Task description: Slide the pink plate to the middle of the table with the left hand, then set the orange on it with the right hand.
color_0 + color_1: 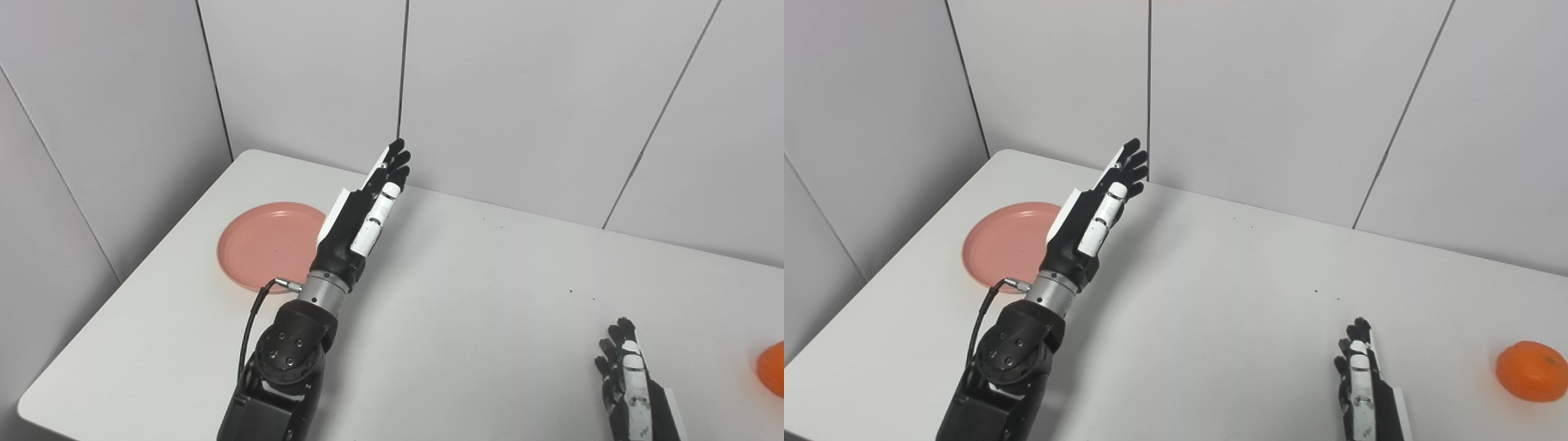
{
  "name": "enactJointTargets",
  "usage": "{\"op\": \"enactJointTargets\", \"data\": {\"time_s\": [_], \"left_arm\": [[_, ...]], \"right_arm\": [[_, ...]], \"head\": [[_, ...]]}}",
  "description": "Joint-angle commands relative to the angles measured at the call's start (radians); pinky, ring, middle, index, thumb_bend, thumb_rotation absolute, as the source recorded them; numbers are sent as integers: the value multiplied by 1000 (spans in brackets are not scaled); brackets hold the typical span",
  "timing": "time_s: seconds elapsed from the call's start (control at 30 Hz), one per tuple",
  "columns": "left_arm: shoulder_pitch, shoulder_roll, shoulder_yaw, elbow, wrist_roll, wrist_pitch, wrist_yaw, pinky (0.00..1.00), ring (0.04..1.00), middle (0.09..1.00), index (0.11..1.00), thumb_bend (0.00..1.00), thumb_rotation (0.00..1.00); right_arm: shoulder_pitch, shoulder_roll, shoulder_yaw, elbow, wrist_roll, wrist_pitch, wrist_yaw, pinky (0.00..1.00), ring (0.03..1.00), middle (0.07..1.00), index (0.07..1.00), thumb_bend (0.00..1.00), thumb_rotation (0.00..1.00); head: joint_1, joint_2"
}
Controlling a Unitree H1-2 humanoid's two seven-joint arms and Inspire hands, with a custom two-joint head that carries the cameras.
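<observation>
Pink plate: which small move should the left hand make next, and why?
Probably lower the left hand onto the pink plate: the hand is open, raised beside the plate's right rim, and the plate sits near the table's left edge.

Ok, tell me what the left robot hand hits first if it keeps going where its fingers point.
Probably the back wall panel; the left robot hand meets nothing on the table before it, though depth is unclear.

table middle bare | left hand overhangs plate
</observation>
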Motion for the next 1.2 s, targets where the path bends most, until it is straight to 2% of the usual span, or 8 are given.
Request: {"op": "enactJointTargets", "data": {"time_s": [0.0, 0.17, 0.3, 0.43, 0.57, 0.77, 0.93, 1.17], "left_arm": [[-55, 15, 28, -22, -21, -2, 11, 958, 952, 963, 944, 450, 1000], [-99, 41, 102, -18, -45, 14, 34, 945, 934, 940, 926, 437, 1000], [-135, 88, 142, 2, -43, 6, 42, 945, 934, 925, 913, 397, 1000], [-156, 122, 182, 9, -70, 9, 50, 939, 935, 939, 923, 403, 1000], [-175, 171, 234, 13, -83, 48, 57, 896, 922, 920, 897, 411, 1000], [-185, 220, 303, 62, -143, 37, 58, 839, 870, 879, 855, 393, 1000], [-190, 259, 360, 107, -238, 45, 47, 841, 863, 867, 852, 387, 1000], [-178, 328, 405, 193, -298, 7, 27, 867, 880, 876, 857, 389, 1000]], "right_arm": [[-5, 2, 1, -38, 5, -22, 7, 1000, 1000, 1000, 1000, 155, 1000], [-3, 1, 2, -41, 0, -24, 6, 1000, 1000, 1000, 1000, 163, 1000], [-4, 2, -4, -40, 21, -18, 12, 1000, 1000, 1000, 1000, 162, 1000], [-5, -5, -1, -42, 22, -18, 14, 1000, 1000, 1000, 1000, 166, 1000], [-8, -4, 0, -41, 21, -15, 10, 1000, 1000, 1000, 1000, 162, 1000], [-9, -8, -1, -39, 19, -20, 11, 1000, 1000, 1000, 1000, 156, 1000], [-8, -9, -2, -42, 17, -14, 9, 1000, 1000, 1000, 1000, 144, 1000], [-10, -10, -3, -36, 19, -20, 10, 1000, 1000, 1000, 1000, 139, 1000]], "head": [[1, 1], [7, 3], [9, 3], [15, 5], [17, 2], [22, -2], [22, -3], [29, -2]]}}
